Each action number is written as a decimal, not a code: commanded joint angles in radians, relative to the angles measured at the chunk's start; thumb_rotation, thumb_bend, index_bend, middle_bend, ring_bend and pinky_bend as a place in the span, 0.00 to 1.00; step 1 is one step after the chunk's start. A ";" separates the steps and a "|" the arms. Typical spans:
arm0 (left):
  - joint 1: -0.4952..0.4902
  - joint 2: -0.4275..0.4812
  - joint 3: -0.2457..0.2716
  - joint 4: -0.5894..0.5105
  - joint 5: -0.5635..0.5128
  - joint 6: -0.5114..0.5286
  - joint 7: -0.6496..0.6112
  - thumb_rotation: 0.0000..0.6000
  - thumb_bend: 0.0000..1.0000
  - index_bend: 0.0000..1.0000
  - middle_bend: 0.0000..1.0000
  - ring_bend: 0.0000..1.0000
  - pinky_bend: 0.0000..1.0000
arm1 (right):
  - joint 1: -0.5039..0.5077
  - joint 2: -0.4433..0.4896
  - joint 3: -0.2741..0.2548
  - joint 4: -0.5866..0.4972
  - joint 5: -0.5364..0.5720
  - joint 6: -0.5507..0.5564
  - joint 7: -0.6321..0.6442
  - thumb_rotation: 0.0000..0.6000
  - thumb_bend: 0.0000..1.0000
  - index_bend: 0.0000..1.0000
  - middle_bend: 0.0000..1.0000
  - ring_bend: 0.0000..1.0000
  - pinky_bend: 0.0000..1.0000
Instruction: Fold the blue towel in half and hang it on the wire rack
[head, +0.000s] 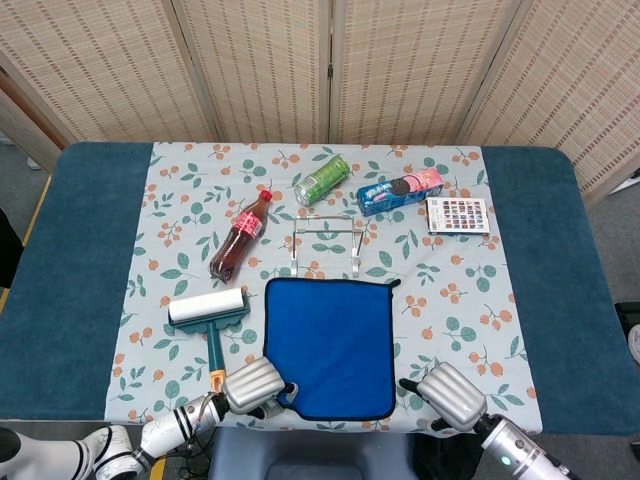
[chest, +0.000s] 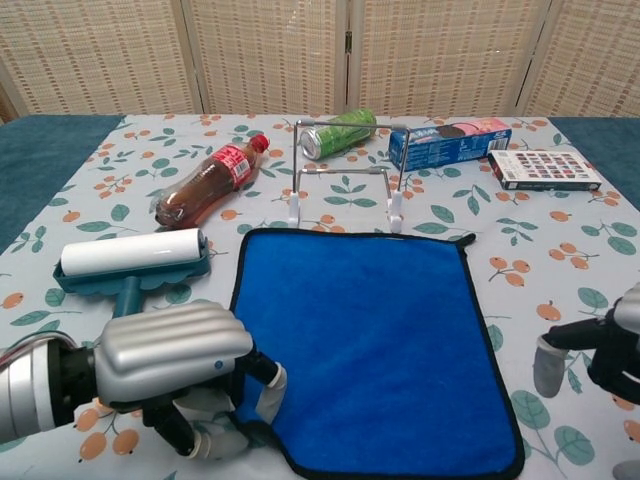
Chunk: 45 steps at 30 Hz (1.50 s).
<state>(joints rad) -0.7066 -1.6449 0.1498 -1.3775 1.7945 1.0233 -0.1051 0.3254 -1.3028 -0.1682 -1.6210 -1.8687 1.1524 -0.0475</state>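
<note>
Presently, the soft, limp blue towel with black edging (chest: 365, 340) lies flat before the bent-wire rack (chest: 343, 172) on the bench, its near-left corner pinched by the left hand (chest: 185, 375); the empty, open-fingered right hand (chest: 590, 350) should probably take the near-right corner.

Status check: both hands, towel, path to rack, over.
Left robot hand pinching blue towel near corner. Right robot hand open beside it. Wire rack unobstructed.
</note>
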 joint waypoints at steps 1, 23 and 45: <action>-0.002 -0.006 -0.001 0.006 -0.004 0.001 -0.008 1.00 0.36 0.55 1.00 0.92 1.00 | 0.010 -0.045 0.001 0.032 -0.002 -0.014 -0.015 1.00 0.09 0.44 0.91 0.85 0.95; -0.010 -0.022 -0.011 0.022 -0.027 0.023 -0.069 1.00 0.37 0.59 1.00 0.92 1.00 | 0.063 -0.222 0.025 0.161 0.039 -0.054 -0.038 1.00 0.13 0.49 0.91 0.86 0.96; -0.009 -0.010 -0.012 0.009 -0.042 0.032 -0.079 1.00 0.37 0.59 1.00 0.92 1.00 | 0.099 -0.253 0.019 0.183 0.069 -0.048 -0.011 1.00 0.33 0.58 0.91 0.86 0.96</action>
<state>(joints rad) -0.7158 -1.6556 0.1385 -1.3687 1.7525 1.0558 -0.1836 0.4239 -1.5555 -0.1487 -1.4374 -1.8004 1.1032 -0.0604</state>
